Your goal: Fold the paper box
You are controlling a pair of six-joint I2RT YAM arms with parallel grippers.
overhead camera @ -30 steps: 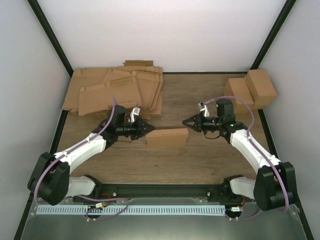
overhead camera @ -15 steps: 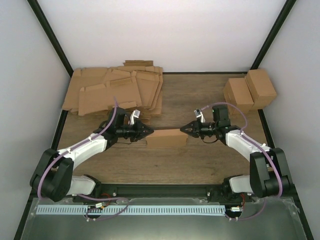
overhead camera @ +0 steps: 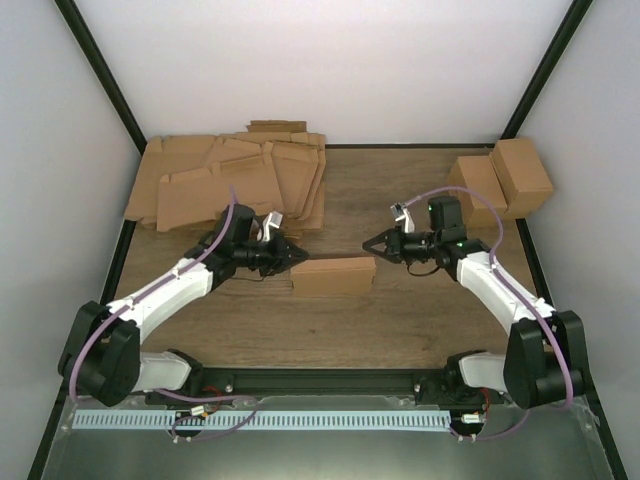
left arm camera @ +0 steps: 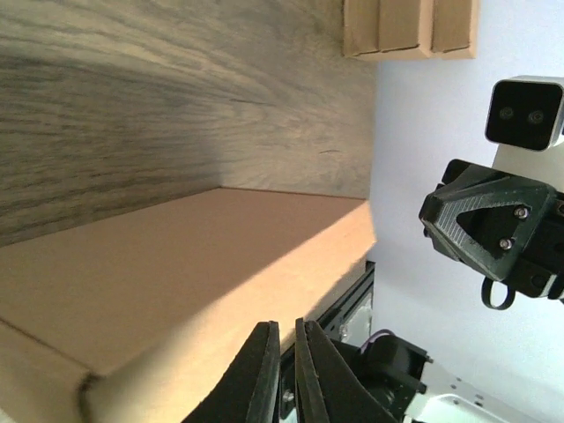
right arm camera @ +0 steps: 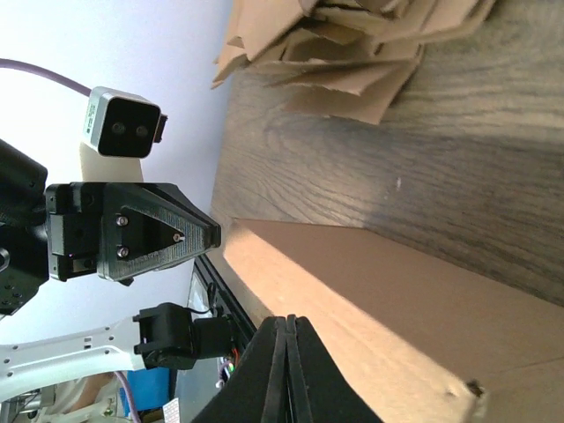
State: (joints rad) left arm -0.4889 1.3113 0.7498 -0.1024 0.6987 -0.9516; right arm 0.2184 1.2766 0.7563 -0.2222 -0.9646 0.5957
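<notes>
Overhead view. The paper box (overhead camera: 335,277) stands upright on a long narrow side at the middle of the wooden surface (overhead camera: 400,320). Its long axis runs from 9 o'clock to 3 o'clock, and its narrow top face is closed and plain. The left pincer (overhead camera: 300,257) points toward 3 o'clock, with its tip at the box's 10 o'clock corner. Whether the tip touches the cardboard cannot be told. Its fingers are clenched almost together, with only a thin slit between them, and they grasp nothing. The right pincer (overhead camera: 368,243) points toward 9 o'clock and sits just beyond the box's 1 o'clock corner, slightly apart from it. It is fully clenched and empty.

A loose pile of flat cardboard sheets (overhead camera: 230,180) covers the 10 o'clock corner of the surface. Two cartons (overhead camera: 500,178) stand side by side, touching, at the 2 o'clock corner.

Wrist views. Each camera looks along its own closed fingers across the top face of the box toward the opposite pincer. The left wrist view has the cartons in the background, and the right wrist view has the sheets.
</notes>
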